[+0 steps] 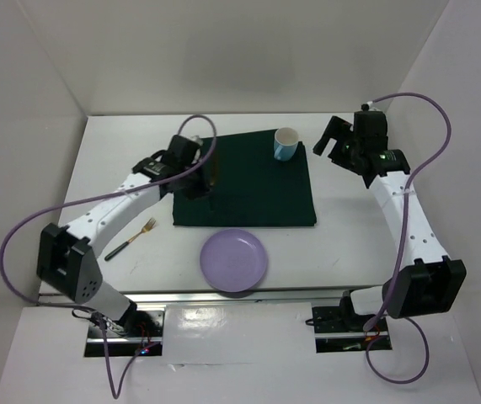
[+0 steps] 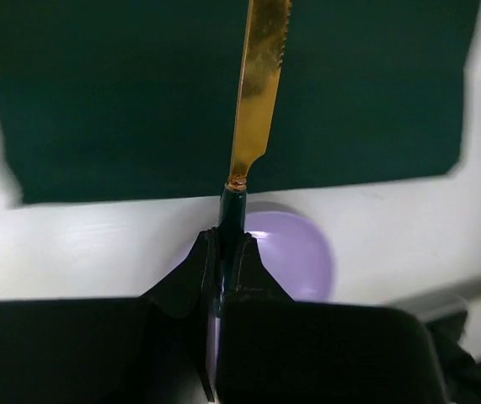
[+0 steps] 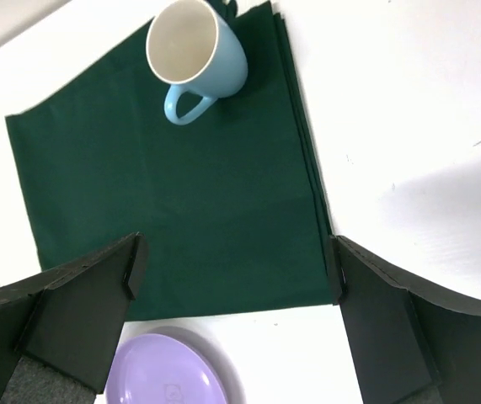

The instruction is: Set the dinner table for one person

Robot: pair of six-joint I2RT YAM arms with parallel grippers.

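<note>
Three views, one entry each.

Top view: the white counter [image 1: 97,160] lies under the green mat [image 1: 248,189] and runs out past it on every side. A blue mug [image 1: 285,143] stands on the mat's far right corner. A purple plate [image 1: 234,259] sits on bare counter just off the mat's near edge. A fork [image 1: 130,239] lies off the mat's near left corner. The left pincer [image 1: 194,178] hangs over the mat's left edge, and the right pincer [image 1: 334,139] is off the mat's right edge, beside the mug.

Left wrist view: jaws together, clamped on the dark handle of a gold knife [image 2: 257,93]. The blade reaches out over the mat and the plate shows below the fingers.

Right wrist view: jaws wide apart and holding nothing. Mat and mug lie beneath.

Judgement: the step in hand looks like setting the knife down. The grip is on the handle, so the blade may swing — carry it slowly. Keep the mat's middle free for the plate and aim for the mat's right side, clear of the mug. Bring the blade flat and parallel to the mat's edge, and lower it until it rests on the mat before parting the jaws — a release in mid-air would likely skew it.
</note>
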